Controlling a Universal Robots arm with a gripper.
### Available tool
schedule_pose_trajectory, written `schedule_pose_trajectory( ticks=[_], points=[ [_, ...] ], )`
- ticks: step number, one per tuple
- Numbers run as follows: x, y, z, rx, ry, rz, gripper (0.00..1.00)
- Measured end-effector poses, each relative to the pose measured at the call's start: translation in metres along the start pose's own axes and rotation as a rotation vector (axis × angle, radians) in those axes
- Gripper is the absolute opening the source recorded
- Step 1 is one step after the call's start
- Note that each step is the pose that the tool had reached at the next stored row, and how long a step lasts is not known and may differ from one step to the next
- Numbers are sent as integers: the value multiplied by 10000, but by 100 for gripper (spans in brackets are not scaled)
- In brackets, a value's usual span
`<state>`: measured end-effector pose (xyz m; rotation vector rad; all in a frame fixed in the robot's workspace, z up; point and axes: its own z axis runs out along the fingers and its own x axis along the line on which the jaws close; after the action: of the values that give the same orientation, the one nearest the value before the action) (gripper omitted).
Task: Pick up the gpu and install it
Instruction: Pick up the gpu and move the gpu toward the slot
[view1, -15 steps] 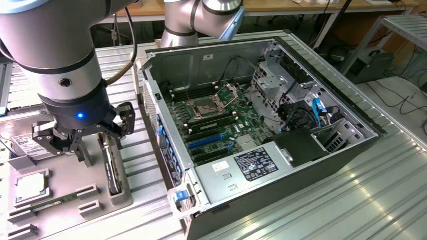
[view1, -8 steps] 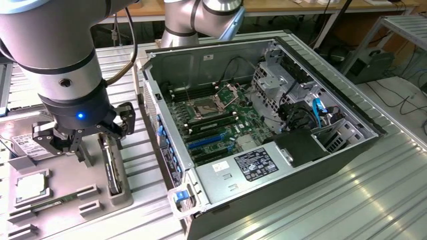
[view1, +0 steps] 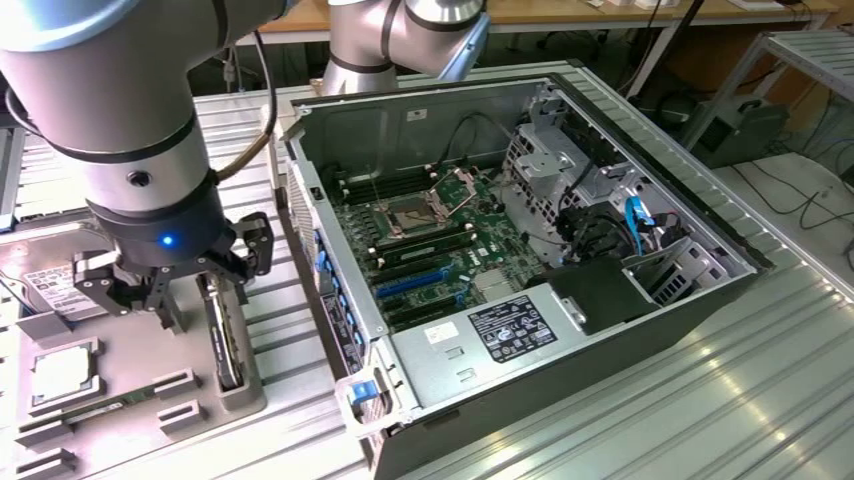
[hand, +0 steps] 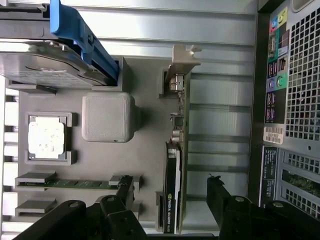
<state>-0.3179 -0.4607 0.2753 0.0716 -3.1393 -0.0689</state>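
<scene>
My arm hangs over the grey parts tray (view1: 134, 375) on the ribbed metal bench (view1: 747, 400), to the exterior view's left of the open computer case (view1: 641, 330). The fingers (hand: 125, 189) are spread as wide as they go and grip nothing. In the wrist view they stand one on each side of the gpu (hand: 172, 175), clear of both its faces. The gpu (view1: 224, 345) is not installed. It sits on its edge in a slot along the side of the tray nearest the case. Its black card runs lengthwise between the fingers, and its silver bracket (hand: 181, 60) is at the end farther from them. Other parts lie on the same tray: a silver hard drive (hand: 42, 67) in a blue-handled carrier (hand: 80, 35), a square processor (hand: 46, 137) in its recess, a slim green memory stick (hand: 75, 183) and a raised grey block (hand: 107, 117). All of them are well apart from the fingers except the memory stick, which ends just beside one. The case lies on its side with the panel off, showing the motherboard (view1: 441, 240) with its blue expansion slots (view1: 407, 285). Its rear port panel (hand: 277, 75) faces the tray.
</scene>
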Motion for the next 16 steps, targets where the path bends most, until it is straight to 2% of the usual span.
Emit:
schedule_pose_trajectory(
  ticks=[8,16],
  points=[
    [-6,-5,160,0,0,-1,70],
    [-8,30,279,0,-1,-1,70]
  ],
)
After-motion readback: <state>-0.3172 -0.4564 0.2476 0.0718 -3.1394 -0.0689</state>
